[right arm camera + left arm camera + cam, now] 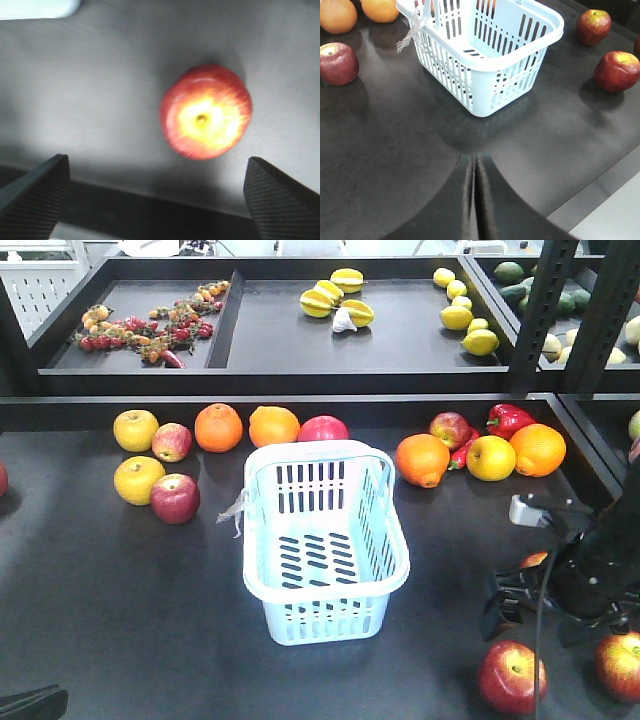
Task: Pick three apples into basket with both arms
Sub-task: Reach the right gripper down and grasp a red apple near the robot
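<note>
The pale blue basket (325, 540) stands empty in the middle of the dark table; the left wrist view also shows the basket (485, 50). Red apples lie around it: two to its left (175, 498) (172, 441), two behind it (323, 428) (450, 428), and two at the front right (511, 676) (620, 665). My right gripper (157, 160) is open above one apple (206, 118), which lies stem-up just ahead of the fingertips, untouched. My left gripper (474, 159) is shut and empty, low over bare table in front of the basket.
Oranges (218, 427) and yellow fruits (136, 429) sit among the apples at the back, with a red pepper (510, 420). Black trays behind a raised ledge (300, 405) hold more produce. A black post (545, 310) rises at the right. My right arm (585, 575) partly covers another apple (535, 560).
</note>
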